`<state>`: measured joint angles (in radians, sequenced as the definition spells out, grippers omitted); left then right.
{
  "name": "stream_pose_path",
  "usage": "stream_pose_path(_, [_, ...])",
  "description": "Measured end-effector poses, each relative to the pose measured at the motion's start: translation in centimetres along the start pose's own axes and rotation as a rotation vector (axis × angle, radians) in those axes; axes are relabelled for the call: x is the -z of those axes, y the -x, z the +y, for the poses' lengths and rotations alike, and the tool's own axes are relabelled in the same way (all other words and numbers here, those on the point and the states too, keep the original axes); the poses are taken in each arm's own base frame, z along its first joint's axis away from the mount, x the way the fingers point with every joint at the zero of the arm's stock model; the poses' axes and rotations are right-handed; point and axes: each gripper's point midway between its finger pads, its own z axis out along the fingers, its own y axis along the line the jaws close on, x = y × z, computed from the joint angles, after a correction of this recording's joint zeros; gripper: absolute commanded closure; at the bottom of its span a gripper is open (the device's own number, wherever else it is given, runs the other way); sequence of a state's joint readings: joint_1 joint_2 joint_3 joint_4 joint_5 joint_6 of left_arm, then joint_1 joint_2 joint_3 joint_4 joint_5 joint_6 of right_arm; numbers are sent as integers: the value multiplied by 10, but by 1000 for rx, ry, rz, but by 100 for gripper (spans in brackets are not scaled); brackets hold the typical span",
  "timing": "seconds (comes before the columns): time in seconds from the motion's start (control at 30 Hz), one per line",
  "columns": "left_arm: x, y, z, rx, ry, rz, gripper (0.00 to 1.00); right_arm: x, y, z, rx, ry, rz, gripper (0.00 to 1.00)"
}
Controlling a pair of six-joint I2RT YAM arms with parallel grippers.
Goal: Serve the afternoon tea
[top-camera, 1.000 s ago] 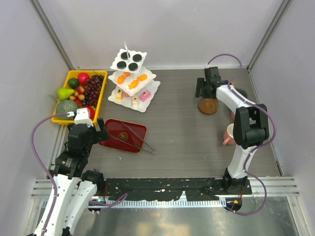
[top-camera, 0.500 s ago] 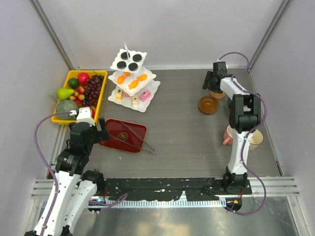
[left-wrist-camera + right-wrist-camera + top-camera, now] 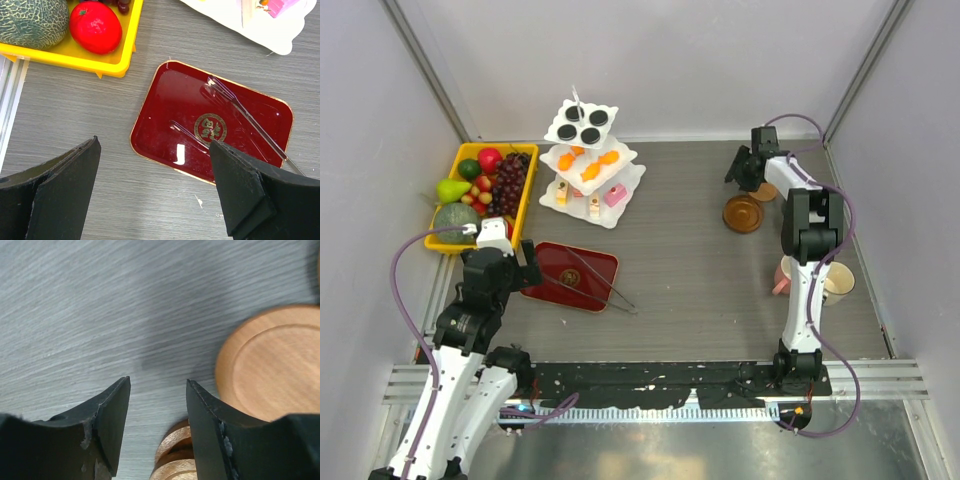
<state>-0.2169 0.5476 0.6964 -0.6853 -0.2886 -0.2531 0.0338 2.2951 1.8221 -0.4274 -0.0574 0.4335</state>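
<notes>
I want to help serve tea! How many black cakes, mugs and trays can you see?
Black cakes: 4
Mugs: 2, pink mug and beige mug
Trays: 2, yellow tray and red tray
Total: 8

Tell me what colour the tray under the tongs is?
Dark red tray with gold rim, clearest from left wrist view.

A: Where is the tiered stand (image 3: pixel 588 165) standing?
B: It is standing at the back, just right of the fruit tray (image 3: pixel 528 196). The tongs (image 3: pixel 604 282) are lying on the flat tray (image 3: pixel 548 268) in front of it.
A: And the coaster (image 3: pixel 744 213)?
B: It is lying well off to the right, with the mugs (image 3: pixel 837 283) sitting nearer the arms.
</notes>
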Motion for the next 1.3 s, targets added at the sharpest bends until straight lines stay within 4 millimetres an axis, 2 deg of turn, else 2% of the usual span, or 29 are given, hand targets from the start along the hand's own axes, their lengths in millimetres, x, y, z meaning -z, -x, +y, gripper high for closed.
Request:
stream_pose_path(0.23, [0, 0, 0, 0, 0, -1, 2, -3, -16, 31, 33, 63, 18, 44])
stream_pose_path(0.33, [0, 0, 0, 0, 0, -1, 2, -1, -18, 34, 58, 42, -1, 43])
stream_pose_path(0.43, [0, 0, 0, 0, 0, -1, 2, 3, -12, 24, 78, -30, -39, 43])
stream_pose_path(0.6, [0, 0, 0, 0, 0, 0, 2, 14, 15, -5, 59, -166, -136, 42])
stream_pose_path(0.7, [0, 0, 0, 0, 0, -1, 2, 19, 25, -21, 34, -216, -150, 42])
stream_pose_path(0.9, [0, 0, 0, 0, 0, 0, 2, 19, 40, -34, -32, -243, -147, 44])
stream_pose_path(1.07, [0, 0, 0, 0, -1, 0, 2, 2, 24, -39, -68, -236, -89, 45])
stream_pose_path(1.3, [0, 0, 0, 0, -1, -1, 3, 1, 19, -26, -84, -173, -55, 48])
